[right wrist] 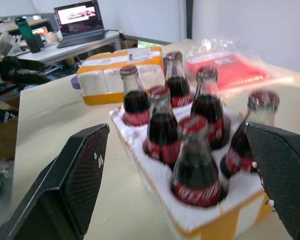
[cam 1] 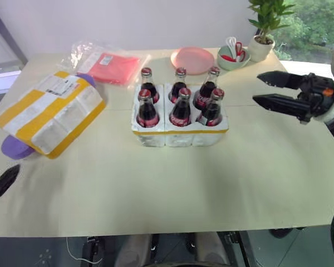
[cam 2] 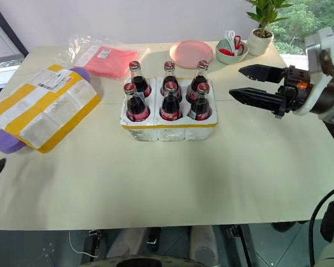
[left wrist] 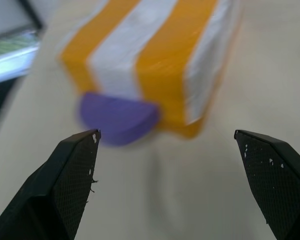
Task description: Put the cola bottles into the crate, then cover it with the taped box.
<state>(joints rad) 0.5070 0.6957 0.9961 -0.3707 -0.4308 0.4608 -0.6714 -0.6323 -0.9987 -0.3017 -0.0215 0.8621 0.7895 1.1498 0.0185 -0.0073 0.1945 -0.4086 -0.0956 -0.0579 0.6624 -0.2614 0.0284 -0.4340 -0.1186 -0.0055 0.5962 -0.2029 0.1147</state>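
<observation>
Right gripper (cam 2: 246,82): jaws spread wide, empty, level in the air beside the crate (cam 2: 168,129), pointing toward it. Left gripper (left wrist: 165,150): jaws wide apart, empty, aimed at the taped box (cam 1: 50,111). Cola bottles (cam 2: 170,94): six, upright in the crate sockets, two rows of three, mid-table. Taped box: at the table's left, tilted on a purple dish (cam 1: 14,147), long axis diagonal
</observation>
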